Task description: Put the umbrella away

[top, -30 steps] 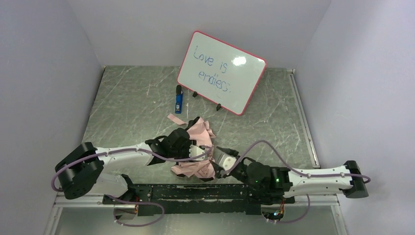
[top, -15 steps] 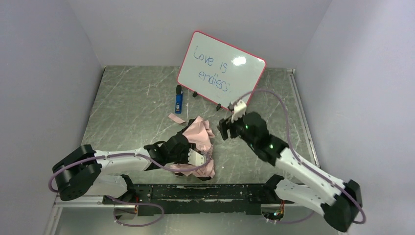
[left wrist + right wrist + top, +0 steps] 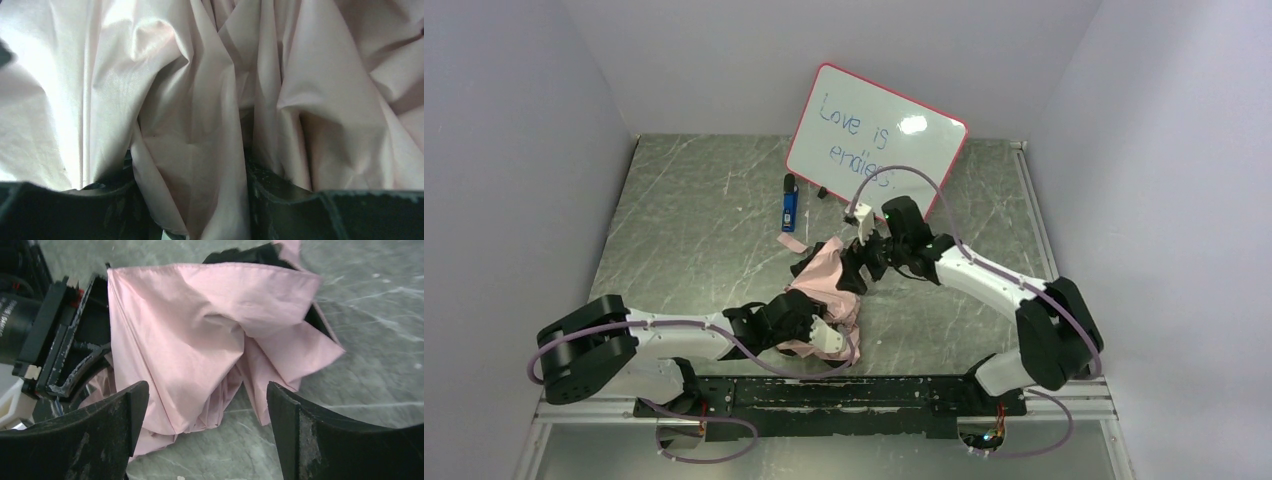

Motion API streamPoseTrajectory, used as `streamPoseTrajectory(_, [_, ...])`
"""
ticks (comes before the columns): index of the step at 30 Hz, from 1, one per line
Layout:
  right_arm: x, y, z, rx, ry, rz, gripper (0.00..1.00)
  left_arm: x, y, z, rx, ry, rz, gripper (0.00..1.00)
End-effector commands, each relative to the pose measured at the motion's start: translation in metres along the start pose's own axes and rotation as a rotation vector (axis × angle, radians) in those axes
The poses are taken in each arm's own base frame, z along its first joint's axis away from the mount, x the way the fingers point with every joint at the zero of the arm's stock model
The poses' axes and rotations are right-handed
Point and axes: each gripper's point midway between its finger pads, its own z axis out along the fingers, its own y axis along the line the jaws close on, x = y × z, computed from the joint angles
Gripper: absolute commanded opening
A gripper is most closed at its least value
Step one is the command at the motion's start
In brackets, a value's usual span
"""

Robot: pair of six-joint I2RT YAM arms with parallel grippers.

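The pale pink umbrella (image 3: 832, 270) lies crumpled in the middle of the table, its fabric bunched in folds. My left gripper (image 3: 817, 327) is at its near end, shut on a fold of the umbrella (image 3: 200, 100) that runs down between the black fingers (image 3: 300, 210). My right gripper (image 3: 854, 268) hangs over the far right side of the umbrella (image 3: 200, 325). Its jaws stand wide open well above the tabletop, the fabric's edge lying ahead of them and untouched. No shaft or handle shows.
A red-framed whiteboard (image 3: 876, 148) leans at the back. A blue marker (image 3: 790, 208) lies just left of it, and a pink strap (image 3: 781, 243) sticks out beyond the umbrella. Walls close in on the left, right and back of the table (image 3: 684, 210).
The right arm came down and over to the umbrella's far side, its jaws opening wider. The left gripper stayed in place with the fabric.
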Motion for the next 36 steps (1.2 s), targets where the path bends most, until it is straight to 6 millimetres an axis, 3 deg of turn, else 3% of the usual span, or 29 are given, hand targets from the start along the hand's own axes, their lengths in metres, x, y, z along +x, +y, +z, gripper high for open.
streamPoseTrajectory(1, [0.012,0.023,0.008,-0.196,0.068,-0.045,0.93,0.015,-0.012,0.002,0.020,0.062,0.058,0.49])
streamPoseTrajectory(6, [0.035,0.031,0.020,-0.243,0.139,-0.048,0.95,0.015,-0.016,0.004,0.029,0.070,0.070,0.49])
streamPoseTrajectory(15, [0.105,0.046,0.046,-0.239,0.398,-0.093,0.95,0.014,-0.016,0.003,0.022,0.068,0.070,0.49])
streamPoseTrajectory(20, [0.124,0.044,0.049,-0.192,0.471,-0.099,0.92,0.013,-0.016,0.004,0.023,0.066,0.059,0.50])
streamPoseTrajectory(23, [0.125,0.038,0.049,-0.150,0.478,-0.102,0.84,0.010,-0.011,0.003,0.010,0.068,0.036,0.52])
streamPoseTrajectory(30, [0.114,0.032,0.048,-0.099,0.432,-0.124,0.43,-0.006,0.017,-0.017,-0.092,-0.004,-0.063,0.65])
streamPoseTrajectory(36, [0.092,0.022,0.046,-0.026,0.323,-0.199,0.28,-0.026,0.037,-0.048,-0.141,-0.108,-0.187,0.77])
